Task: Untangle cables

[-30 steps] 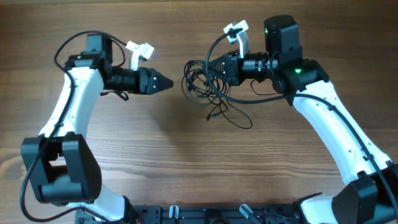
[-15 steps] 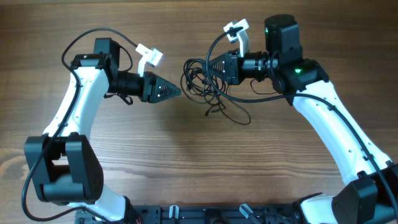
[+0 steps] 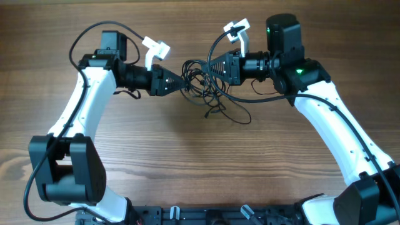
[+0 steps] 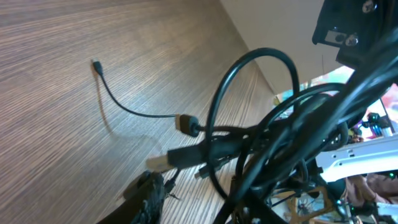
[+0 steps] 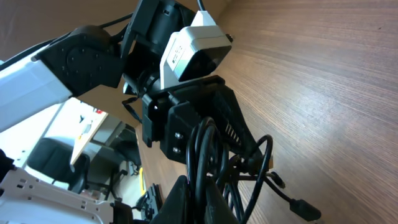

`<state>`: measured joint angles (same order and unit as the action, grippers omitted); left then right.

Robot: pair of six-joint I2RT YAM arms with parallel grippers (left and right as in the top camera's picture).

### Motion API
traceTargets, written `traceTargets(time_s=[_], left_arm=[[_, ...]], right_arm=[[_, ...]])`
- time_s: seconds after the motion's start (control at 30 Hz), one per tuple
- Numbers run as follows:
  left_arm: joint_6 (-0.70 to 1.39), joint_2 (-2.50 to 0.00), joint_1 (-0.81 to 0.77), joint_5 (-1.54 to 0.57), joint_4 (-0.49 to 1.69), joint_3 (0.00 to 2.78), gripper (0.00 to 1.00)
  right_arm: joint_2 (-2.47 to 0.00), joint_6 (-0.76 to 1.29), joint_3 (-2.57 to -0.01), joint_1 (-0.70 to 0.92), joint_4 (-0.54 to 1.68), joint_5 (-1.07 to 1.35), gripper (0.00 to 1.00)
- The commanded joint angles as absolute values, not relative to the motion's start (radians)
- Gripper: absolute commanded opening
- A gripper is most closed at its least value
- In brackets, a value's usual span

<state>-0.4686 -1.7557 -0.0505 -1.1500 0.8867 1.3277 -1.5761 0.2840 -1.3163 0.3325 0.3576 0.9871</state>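
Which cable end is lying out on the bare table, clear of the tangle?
The small plug on the thin cord curving away alone; the other ends sit in or against the tangle.

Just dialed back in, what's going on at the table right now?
Both arms are at a tangle of thin black cables in the middle of the table. The right gripper is shut on the bundle from its right side. The left gripper has its tips at the bundle's left edge, but I cannot tell whether it has a strand. The cables are not yet separated, and a few ends trail onto the wood.
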Motion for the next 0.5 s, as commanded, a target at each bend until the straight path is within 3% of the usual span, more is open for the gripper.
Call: traceTargets(time_s=[0.0, 0.13, 0.2, 0.3, 0.47], left_arm=[[-0.459, -1.748, -0.058, -1.152, 0.871, 1.328, 0.27], [-0.316, -1.75, -0.058, -1.017, 0.825, 1.328, 0.1], [-0.061, -1.75, -0.058, -0.732, 0.769, 1.328, 0.06], [0.176, -1.75, -0.049, -0.407, 0.761, 1.328, 0.06], [0.318, -1.75, 0.013, -0.29, 0.778, 1.328, 0.07]], right_arm=[[-1.567, 0.292, -1.327, 0.337, 0.352, 1.018, 0.04], [-1.567, 0.292, -1.327, 0.337, 0.352, 1.018, 0.04], [-1.567, 0.291, -1.327, 0.336, 0.352, 1.018, 0.04], [-1.567, 0.289, -1.327, 0.337, 0.353, 1.017, 0.04], [-1.567, 0.288, -1.327, 0.336, 0.397, 0.926, 0.04]])
